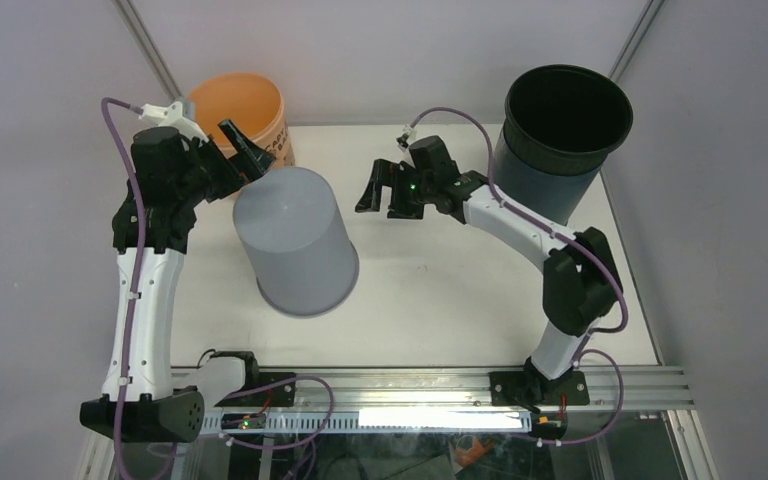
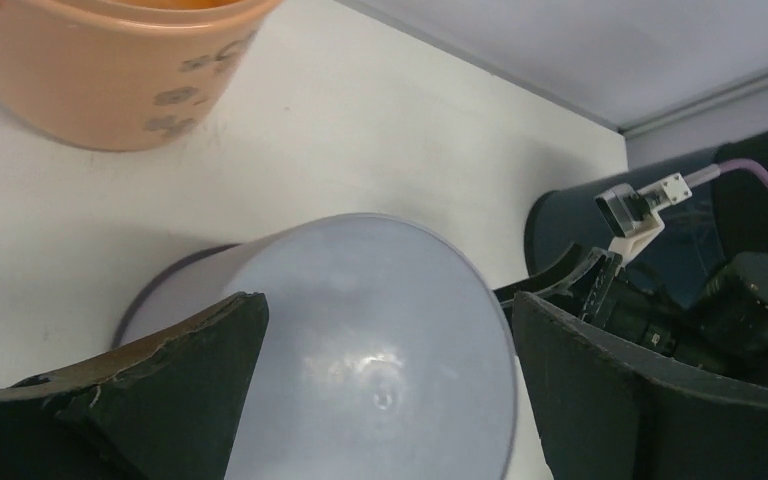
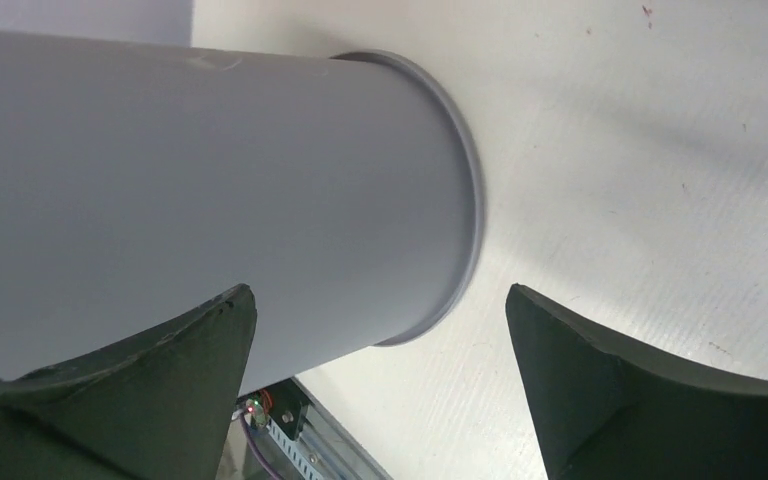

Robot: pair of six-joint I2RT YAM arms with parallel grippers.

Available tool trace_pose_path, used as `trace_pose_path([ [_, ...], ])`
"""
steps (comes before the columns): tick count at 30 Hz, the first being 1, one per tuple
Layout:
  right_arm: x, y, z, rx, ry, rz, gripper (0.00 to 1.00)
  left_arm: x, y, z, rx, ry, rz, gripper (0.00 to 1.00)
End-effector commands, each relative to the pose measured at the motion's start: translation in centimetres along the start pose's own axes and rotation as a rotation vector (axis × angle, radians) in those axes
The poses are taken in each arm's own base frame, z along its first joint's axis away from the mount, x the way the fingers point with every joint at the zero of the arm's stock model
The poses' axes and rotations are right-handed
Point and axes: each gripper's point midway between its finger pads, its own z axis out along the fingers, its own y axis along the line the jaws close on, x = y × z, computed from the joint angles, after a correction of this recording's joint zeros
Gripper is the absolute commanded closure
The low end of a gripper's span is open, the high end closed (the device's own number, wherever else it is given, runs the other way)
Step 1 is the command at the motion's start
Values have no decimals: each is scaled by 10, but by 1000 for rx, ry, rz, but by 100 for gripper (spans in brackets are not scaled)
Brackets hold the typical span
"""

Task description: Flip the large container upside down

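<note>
A grey plastic container [image 1: 295, 240] stands upside down on the white table [image 1: 450, 290], flat base up and rim on the surface. It also shows in the left wrist view [image 2: 360, 360] and in the right wrist view [image 3: 210, 180]. My left gripper [image 1: 247, 155] is open, just above and behind the container's base, its jaws spread over it [image 2: 388, 302] without touching. My right gripper [image 1: 382, 197] is open and empty, a short way to the container's right, facing its side [image 3: 380, 292]. A large black container [image 1: 565, 115] stands upright, mouth up, at the back right.
An orange bucket [image 1: 245, 110] stands upright at the back left, close behind my left gripper, and shows in the left wrist view [image 2: 100, 70]. The black container's wall [image 2: 560, 225] is behind my right arm. Enclosure walls surround the table.
</note>
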Motion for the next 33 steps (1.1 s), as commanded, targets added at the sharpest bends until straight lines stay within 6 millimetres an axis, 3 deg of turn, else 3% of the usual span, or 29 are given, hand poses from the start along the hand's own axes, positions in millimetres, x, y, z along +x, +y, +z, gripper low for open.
trace_pose_path([
  [1,-8,29,-35,-71,-46,-125,1,-23,-43,-14,78,-76,78,1],
  [4,12,30,-47,-93,-19,-165,2,-31,-62,-15,131,-76,92,1],
  [7,32,31,-53,-116,17,-200,4,-32,-69,-10,153,-62,94,1],
  [11,58,51,-41,-185,82,-217,9,-34,-72,-4,154,-64,95,1],
  [16,79,88,2,-264,145,-229,10,-42,-65,-4,104,-95,105,1],
  [21,72,156,56,-384,153,-300,9,-49,-65,-12,90,-117,116,1],
  [24,74,179,85,-430,224,-273,10,-55,-70,-21,100,-143,111,1],
  [26,75,178,90,-429,232,-279,11,-58,-70,-25,94,-153,118,1],
  [28,69,164,83,-401,191,-282,10,-60,-67,-28,75,-158,129,1],
  [30,54,145,69,-399,135,-233,9,-58,-64,-27,60,-154,131,1],
  [33,38,111,64,-365,91,-144,9,-55,-63,-21,63,-134,125,1],
])
